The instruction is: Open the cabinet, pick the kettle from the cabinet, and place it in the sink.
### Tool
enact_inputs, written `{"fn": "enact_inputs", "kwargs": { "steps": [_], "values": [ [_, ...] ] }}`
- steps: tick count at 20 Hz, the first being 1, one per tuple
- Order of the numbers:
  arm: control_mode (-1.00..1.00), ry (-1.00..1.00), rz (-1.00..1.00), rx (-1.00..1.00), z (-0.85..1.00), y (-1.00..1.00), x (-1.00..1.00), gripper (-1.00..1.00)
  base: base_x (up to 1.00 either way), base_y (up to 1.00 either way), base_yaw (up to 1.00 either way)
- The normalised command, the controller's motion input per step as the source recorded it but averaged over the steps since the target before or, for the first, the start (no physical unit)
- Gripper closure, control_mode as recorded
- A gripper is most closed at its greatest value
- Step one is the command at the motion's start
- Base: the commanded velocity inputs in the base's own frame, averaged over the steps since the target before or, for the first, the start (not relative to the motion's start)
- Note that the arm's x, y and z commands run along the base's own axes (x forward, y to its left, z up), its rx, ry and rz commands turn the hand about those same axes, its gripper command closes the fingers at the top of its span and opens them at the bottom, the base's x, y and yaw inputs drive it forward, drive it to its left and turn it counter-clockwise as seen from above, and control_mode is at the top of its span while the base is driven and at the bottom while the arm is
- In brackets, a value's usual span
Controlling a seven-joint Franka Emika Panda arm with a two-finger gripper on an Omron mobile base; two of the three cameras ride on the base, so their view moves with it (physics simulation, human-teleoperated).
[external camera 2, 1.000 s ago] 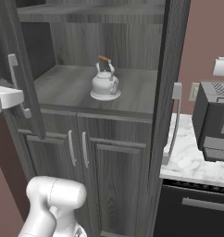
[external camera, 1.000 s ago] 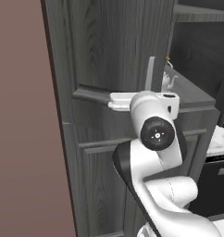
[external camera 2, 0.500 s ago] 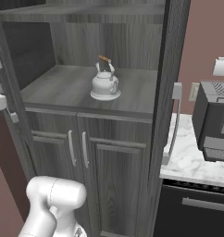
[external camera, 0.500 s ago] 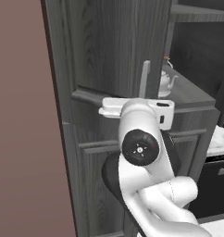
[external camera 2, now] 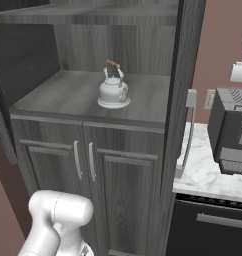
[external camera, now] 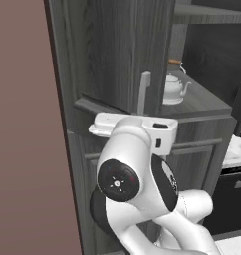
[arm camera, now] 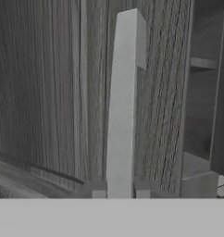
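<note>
on the dark grey cabinet [external camera: 122, 55], the gripper [arm camera: 120, 193] pinches its silver bar handle [arm camera: 123, 102].

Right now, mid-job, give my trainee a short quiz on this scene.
1. True or false: the kettle lies tipped on its side in the cabinet.
2. What do the fingers of the gripper straddle? A) the kettle's handle B) the door handle C) the faucet
3. Fill in: the kettle stands on the open shelf above two shorter ____.

Key: 1. False, it stands upright on the shelf. 2. B, a fingertip on each side of the silver bar. 3. doors.
</note>
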Motion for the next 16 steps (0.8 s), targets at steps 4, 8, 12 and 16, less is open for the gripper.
{"fn": "enact_inputs", "kwargs": {
  "steps": [4, 8, 12, 16],
  "values": [
    [-1.0, 0.0, -0.08, 0.0, -0.08, 0.48, -0.2, 1.0, 0.0, 0.0, 0.0],
    [-1.0, 0.0, -0.04, 0.0, -0.1, 0.47, -0.18, 1.0, 0.0, 0.0, 0.0],
    [-1.0, 0.0, -0.04, 0.0, -0.15, 0.39, -0.12, 1.0, 0.0, 0.0, 0.0],
    [-1.0, 0.0, -0.05, 0.0, -0.2, 0.25, -0.03, -1.0, 0.0, 0.0, 0.0]
  ]
}}
